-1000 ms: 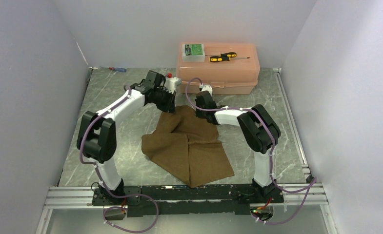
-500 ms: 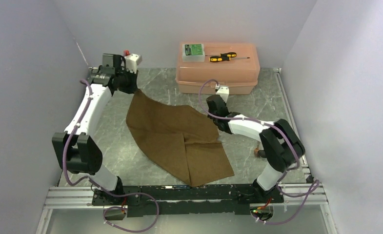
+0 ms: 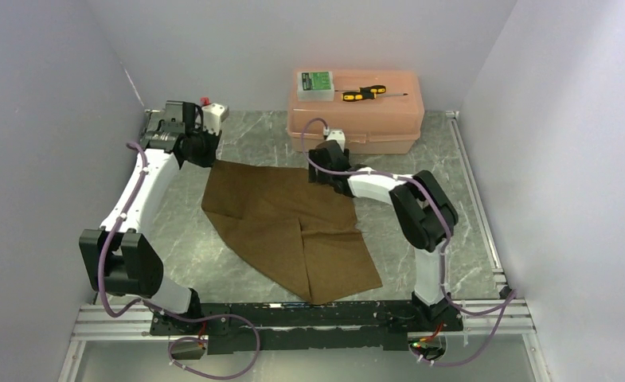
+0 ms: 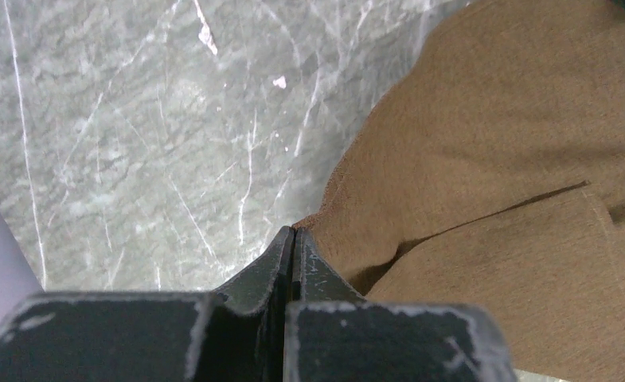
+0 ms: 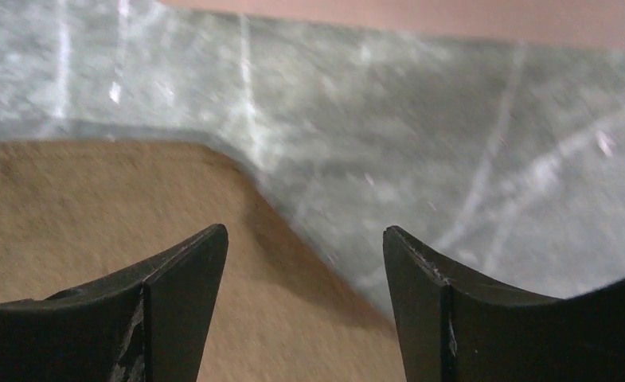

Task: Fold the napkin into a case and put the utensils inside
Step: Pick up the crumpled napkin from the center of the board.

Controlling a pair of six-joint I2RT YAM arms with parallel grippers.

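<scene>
The napkin is lying spread out in the middle of the table. The left gripper is pinching its far left corner, jaws squeezed together on the cloth. The right gripper is hanging over the far right corner, jaws apart, near the pink box.

Napkin lies spread, left pincer at corner.

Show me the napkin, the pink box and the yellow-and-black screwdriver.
napkin (image 3: 293, 221): top external view, middle of the cloth.
pink box (image 3: 388, 127): top external view, front wall.
yellow-and-black screwdriver (image 3: 362, 94): top external view, handle.
</scene>
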